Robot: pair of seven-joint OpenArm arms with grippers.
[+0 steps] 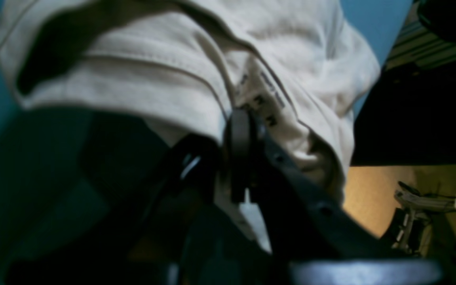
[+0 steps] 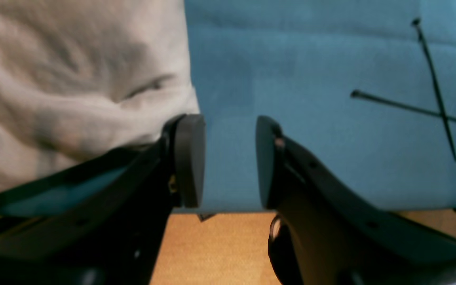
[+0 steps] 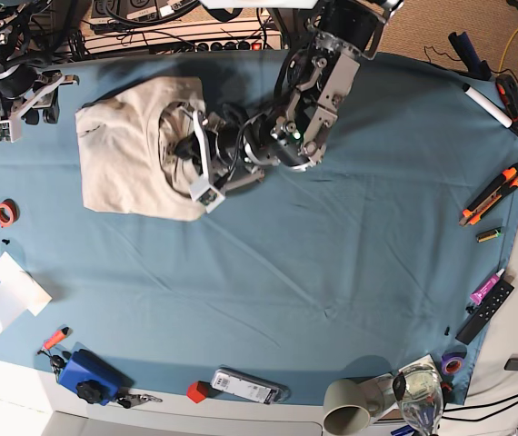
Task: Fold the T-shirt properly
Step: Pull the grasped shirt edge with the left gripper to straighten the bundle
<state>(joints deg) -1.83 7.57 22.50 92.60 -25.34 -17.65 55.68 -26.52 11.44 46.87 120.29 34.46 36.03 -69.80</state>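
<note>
The beige T-shirt (image 3: 123,154) lies bunched on the teal table cloth (image 3: 332,254) at the upper left. My left gripper (image 3: 191,145) reaches into its right side. In the left wrist view the gripper (image 1: 247,134) is shut on a fold of the T-shirt (image 1: 152,79) beside the small neck print (image 1: 267,99). My right gripper (image 3: 27,100) hovers at the table's far left corner, apart from the shirt. In the right wrist view it (image 2: 230,162) is open and empty, with the T-shirt (image 2: 73,79) just past the left pad (image 2: 188,158).
Two crossed black zip ties (image 2: 437,107) lie on the cloth. A red tape roll (image 3: 4,213), a white cup (image 3: 4,304) and a blue box (image 3: 91,377) sit along the left and front. An orange knife (image 3: 493,193), a remote (image 3: 484,311) and a mug (image 3: 350,409) sit at right.
</note>
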